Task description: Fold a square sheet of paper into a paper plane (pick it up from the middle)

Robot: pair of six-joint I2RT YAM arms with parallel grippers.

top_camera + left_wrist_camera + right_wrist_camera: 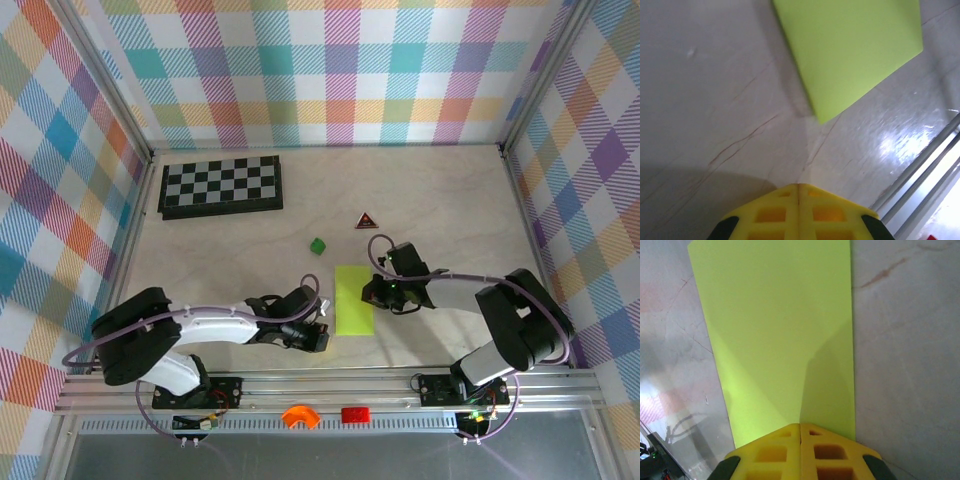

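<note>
On worktop point(450, 200) centre: lime paper point(354, 299) flat (folded rectangle); left claw point(322, 336) pressed together beside near corner, right claw point(370, 294) pressed together over right edge.

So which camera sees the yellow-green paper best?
The top camera: it shows the whole paper at once. The right wrist camera sees it close, its near end behind the claw; the left wrist catches one end.
</note>
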